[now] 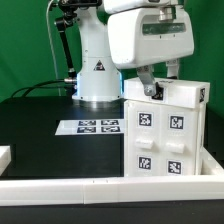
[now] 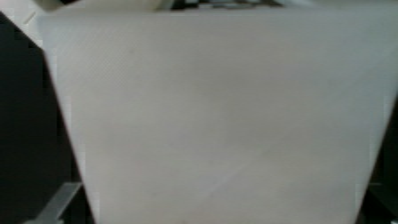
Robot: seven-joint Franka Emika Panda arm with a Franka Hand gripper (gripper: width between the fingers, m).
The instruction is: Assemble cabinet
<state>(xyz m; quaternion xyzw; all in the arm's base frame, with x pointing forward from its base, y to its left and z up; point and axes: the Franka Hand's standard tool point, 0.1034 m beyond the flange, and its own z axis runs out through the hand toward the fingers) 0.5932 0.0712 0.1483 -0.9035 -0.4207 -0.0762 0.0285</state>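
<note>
We note the cabinet [image 1: 165, 130] upright on the black table [image 1: 50, 135], beside the marker board [image 1: 88, 126]. Gripper [image 1: 152, 88] at its top; fingers partly open, contents unseen.

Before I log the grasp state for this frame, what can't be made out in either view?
- Gripper: exterior view, far fingertip hidden behind the cabinet top.
- Wrist view: blurred white cabinet face fills it; fingers visible only at the bottom corners.
- Marker board tags: too small to read.

Exterior view faces the cabinet [image 1: 165, 133] front-on; wrist view presses close against it.
</note>
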